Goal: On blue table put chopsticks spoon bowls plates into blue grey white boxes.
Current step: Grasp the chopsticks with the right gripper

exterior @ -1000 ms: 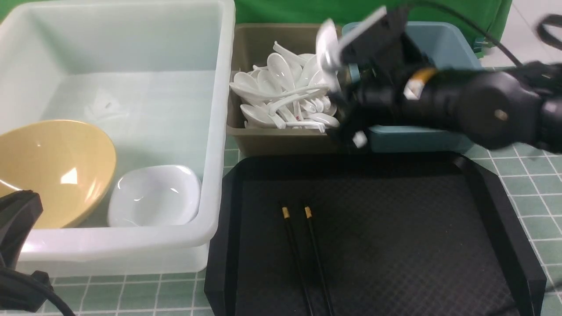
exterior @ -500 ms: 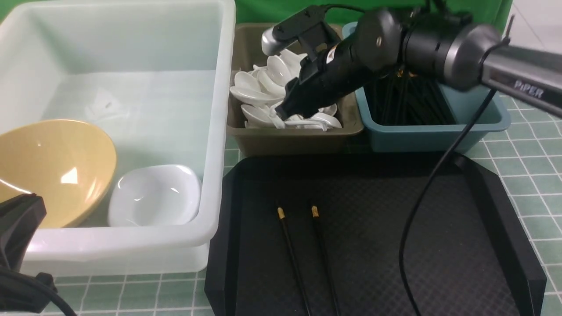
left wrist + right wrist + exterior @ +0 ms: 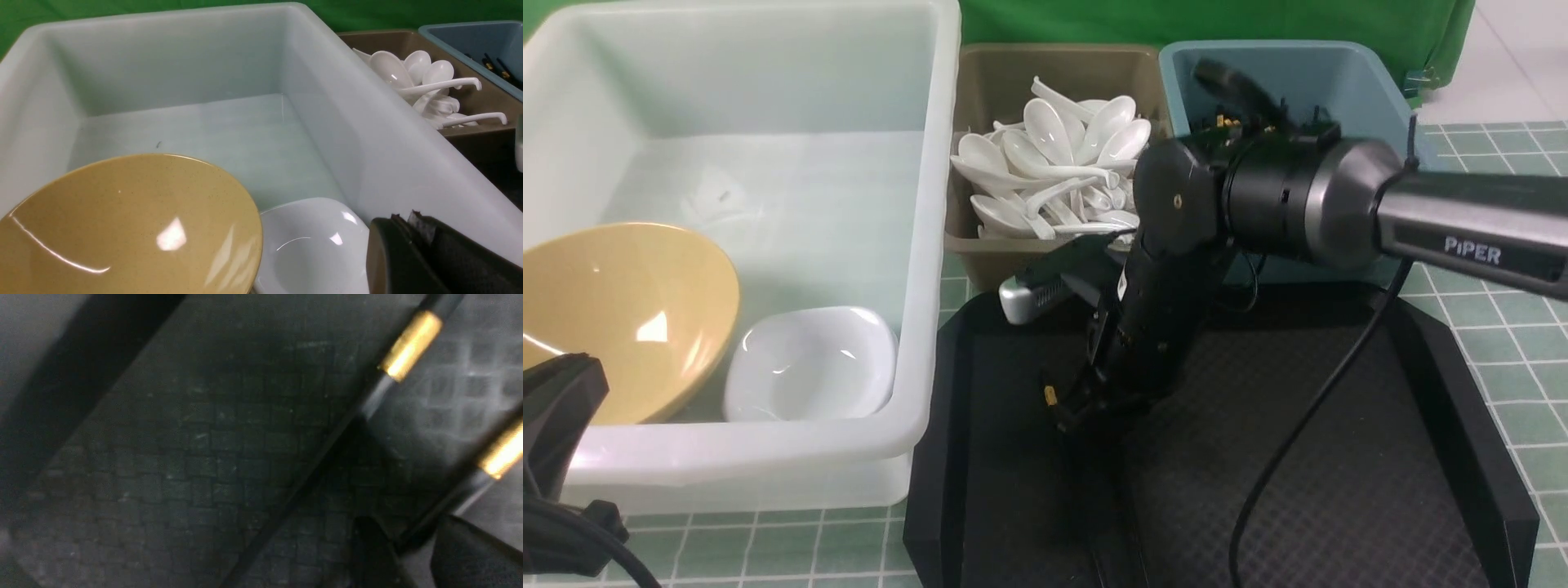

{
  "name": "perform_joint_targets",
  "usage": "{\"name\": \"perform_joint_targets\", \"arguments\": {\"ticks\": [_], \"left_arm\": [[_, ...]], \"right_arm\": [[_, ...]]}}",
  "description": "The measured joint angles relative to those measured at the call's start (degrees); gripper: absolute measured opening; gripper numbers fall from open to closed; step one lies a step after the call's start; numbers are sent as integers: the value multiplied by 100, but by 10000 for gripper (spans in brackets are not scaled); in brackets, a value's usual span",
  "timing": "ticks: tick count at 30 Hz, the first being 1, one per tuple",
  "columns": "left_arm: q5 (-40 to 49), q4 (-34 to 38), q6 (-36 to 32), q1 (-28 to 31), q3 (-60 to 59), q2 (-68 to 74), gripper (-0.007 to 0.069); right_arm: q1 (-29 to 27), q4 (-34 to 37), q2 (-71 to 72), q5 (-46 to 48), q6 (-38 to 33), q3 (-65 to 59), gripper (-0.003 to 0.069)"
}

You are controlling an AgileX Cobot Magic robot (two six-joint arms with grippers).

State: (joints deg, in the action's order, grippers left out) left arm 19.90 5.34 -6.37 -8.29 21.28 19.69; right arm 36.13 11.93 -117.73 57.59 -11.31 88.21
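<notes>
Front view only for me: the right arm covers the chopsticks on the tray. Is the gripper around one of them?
Observer: Yes, the right gripper straddles one chopstick, its jaws apart on either side of it.
Operator: And the second?
Observer: The other chopstick lies outside the jaws, flat on the tray.
Operator: The other arm?
Observer: The left gripper is shut, holding nothing.

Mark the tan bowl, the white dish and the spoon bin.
tan bowl (image 3: 621, 318), front view, inner wall.
white dish (image 3: 809, 363), front view, centre of its hollow.
spoon bin (image 3: 1054, 73), front view, bare back wall.
</notes>
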Motion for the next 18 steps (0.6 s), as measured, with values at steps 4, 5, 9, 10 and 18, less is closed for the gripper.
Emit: {"name": "perform_joint_targets", "arguments": {"ticks": [4, 5, 9, 10, 18], "left_arm": [[-7, 6, 0, 0, 0, 0, 2], [-7, 12, 0, 0, 0, 0, 2], [-7, 18, 0, 0, 0, 0, 2], [-7, 18, 0, 0, 0, 0, 2], [-7, 22, 5, 0, 0, 0, 2]], "right_arm": [[-6, 0, -36, -59, 16, -52, 237], [-6, -20, -43, -58, -39, -54, 216], [-6, -42, -47, -14, -268, -54, 123], [-6, -41, -47, 31, -316, -54, 96], [-6, -78, 35, 299, -289, -105, 35]]}}
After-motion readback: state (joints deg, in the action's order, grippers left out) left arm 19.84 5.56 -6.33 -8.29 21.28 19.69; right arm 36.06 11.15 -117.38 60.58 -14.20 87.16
